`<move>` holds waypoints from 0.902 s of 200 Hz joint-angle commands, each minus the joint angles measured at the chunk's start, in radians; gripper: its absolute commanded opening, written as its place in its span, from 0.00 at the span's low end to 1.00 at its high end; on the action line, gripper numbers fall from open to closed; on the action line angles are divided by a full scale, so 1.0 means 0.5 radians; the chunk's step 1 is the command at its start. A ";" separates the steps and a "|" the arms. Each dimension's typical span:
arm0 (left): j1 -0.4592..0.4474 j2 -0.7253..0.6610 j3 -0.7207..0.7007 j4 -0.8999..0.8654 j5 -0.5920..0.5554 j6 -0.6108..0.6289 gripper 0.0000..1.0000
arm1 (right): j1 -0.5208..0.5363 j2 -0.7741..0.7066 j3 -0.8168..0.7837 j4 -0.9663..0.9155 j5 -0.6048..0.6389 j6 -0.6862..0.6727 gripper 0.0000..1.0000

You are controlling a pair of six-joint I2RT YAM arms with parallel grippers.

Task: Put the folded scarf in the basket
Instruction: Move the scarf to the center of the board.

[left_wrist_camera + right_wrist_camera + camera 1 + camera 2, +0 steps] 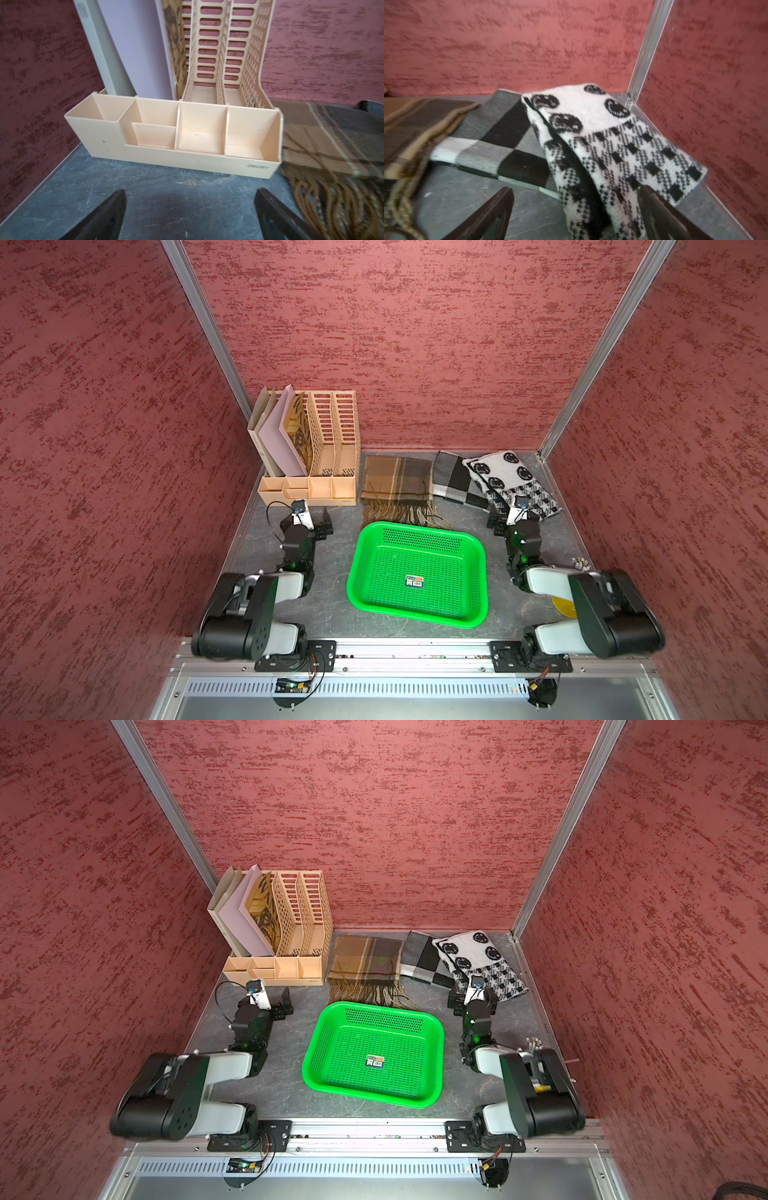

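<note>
Sitting nearest the arm bases, the green basket [417,616] lies flat on the dark table [332,614], and its long axis runs across the workspace, skewed a little. Its open side faces up, with only a small sticker [414,581] inside. Bare table shows on either side of the basket, between its short walls and the two arms.

Left of the basket, the left gripper [190,209] hovers over bare table with its jaws spread wide and nothing between them. It faces the tan file organizer [316,472], near its front tray but apart from it.

Right of the basket, the right gripper [576,207] is spread wide too. The near end of the black-and-white patterned scarf [623,145] lies below its fingers; the left finger does not touch it, though whether the right one does is unclear.

Beyond the basket, three folded scarves line the back wall. The brown plaid scarf [397,481] points its fringe toward the basket's far rim, reaching it. The grey checked scarf [455,483] lies beside it. The patterned one overlaps the checked one and angles toward the far right corner, close to the side wall.
</note>
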 commanded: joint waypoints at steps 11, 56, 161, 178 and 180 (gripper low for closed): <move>-0.276 -0.549 0.365 -0.571 -0.302 0.151 1.00 | 0.177 -0.756 0.440 -1.083 0.108 0.367 0.98; 0.070 -0.388 1.206 -2.081 0.737 -1.096 1.00 | 0.191 -0.491 1.049 -1.671 -0.960 1.087 0.98; -0.332 0.652 1.938 -2.874 0.510 -1.178 0.89 | 0.510 0.896 2.186 -2.860 -0.749 1.238 0.80; -0.338 0.732 1.951 -2.844 0.560 -1.220 0.87 | 0.510 1.053 2.305 -2.908 -0.779 1.264 0.81; -0.340 0.738 1.947 -2.835 0.574 -1.225 0.86 | 0.511 1.067 2.315 -2.911 -0.784 1.267 0.81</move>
